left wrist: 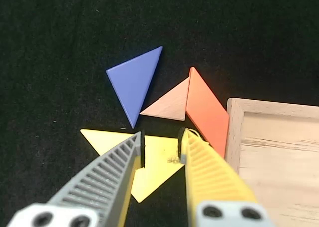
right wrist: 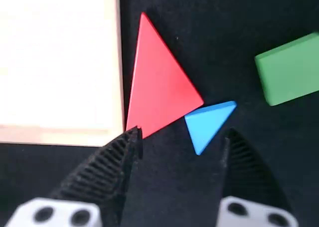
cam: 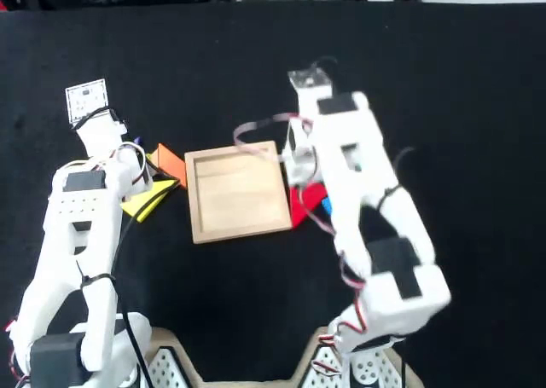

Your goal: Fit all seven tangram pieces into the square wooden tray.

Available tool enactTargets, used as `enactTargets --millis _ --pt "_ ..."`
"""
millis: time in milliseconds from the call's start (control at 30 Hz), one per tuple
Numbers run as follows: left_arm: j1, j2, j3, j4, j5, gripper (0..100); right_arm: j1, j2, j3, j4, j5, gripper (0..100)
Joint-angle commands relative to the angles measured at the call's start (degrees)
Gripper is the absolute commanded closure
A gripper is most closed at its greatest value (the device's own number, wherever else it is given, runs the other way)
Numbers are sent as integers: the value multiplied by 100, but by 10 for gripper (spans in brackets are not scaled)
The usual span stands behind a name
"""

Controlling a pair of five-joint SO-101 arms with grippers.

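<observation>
Tray: the square wooden tray [cam: 193, 202] sits mid-surface, no pieces in it yet.
Left bunch: yellow triangle [left wrist: 157, 159], dark blue triangle [left wrist: 133, 82], plain wood triangle [left wrist: 172, 103] and orange parallelogram [left wrist: 207, 112], on the tray's side toward the surface's left edge.
Right bunch: red triangle [right wrist: 157, 87], light blue triangle [right wrist: 207, 119] and green piece [right wrist: 291, 75], toward the right edge.
Handling: probably light, stiff, thin and kinda slick, so pinch across opposite edges.
Left claw [left wrist: 162, 134]: spread, tilted down, tips straddling the yellow triangle.
Right claw [right wrist: 183, 133]: spread wide, hovering by the red triangle's corner and the light blue triangle.

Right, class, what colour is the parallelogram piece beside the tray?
The parallelogram is orange, clearest in the left wrist view, lying beside the wooden tray.
</observation>
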State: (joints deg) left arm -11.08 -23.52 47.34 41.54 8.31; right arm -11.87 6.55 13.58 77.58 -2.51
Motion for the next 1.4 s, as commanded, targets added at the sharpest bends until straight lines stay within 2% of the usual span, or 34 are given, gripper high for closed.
enactTargets --millis 0,233,433,600,700,967,1367 --pt "48 -26 -66 -105 62 852 -211 -1086 1138 -1064 -167 692" --pt "48 -26 -75 -105 62 852 -589 -1499 1473 -1310 -211 684" --pt "48 -26 -75 -105 62 852 -554 -664 840 -1336 -220 686" --pt "48 -26 -75 -105 62 852 -123 277 189 -1204 -378 687" --pt "57 -26 -75 -114 62 852 -97 532 -48 -1064 -396 686" --pt "259 -26 207 -571 53 852 -149 602 -31 -1099 -422 687" --pt "251 -26 198 -580 53 852 -457 602 136 -1389 -738 685"
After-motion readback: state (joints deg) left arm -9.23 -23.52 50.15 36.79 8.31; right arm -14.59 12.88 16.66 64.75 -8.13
